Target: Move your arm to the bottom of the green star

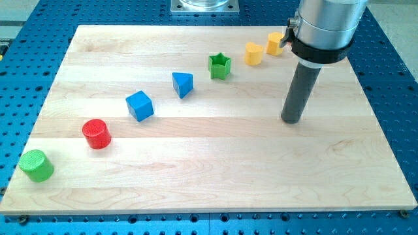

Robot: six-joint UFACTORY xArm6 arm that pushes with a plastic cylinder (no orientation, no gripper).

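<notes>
The green star (220, 66) sits on the wooden board (209, 170) a little right of centre near the view's top. My tip (291, 121) rests on the board to the right of the star and lower in the view, well apart from it. No block touches the tip.
A diagonal row of blocks runs from lower left to upper right: green cylinder (36, 165), red cylinder (96, 134), blue cube (140, 106), blue triangular block (183, 85), then past the star a yellow block (254, 53) and another yellow block (275, 43) partly hidden by the arm.
</notes>
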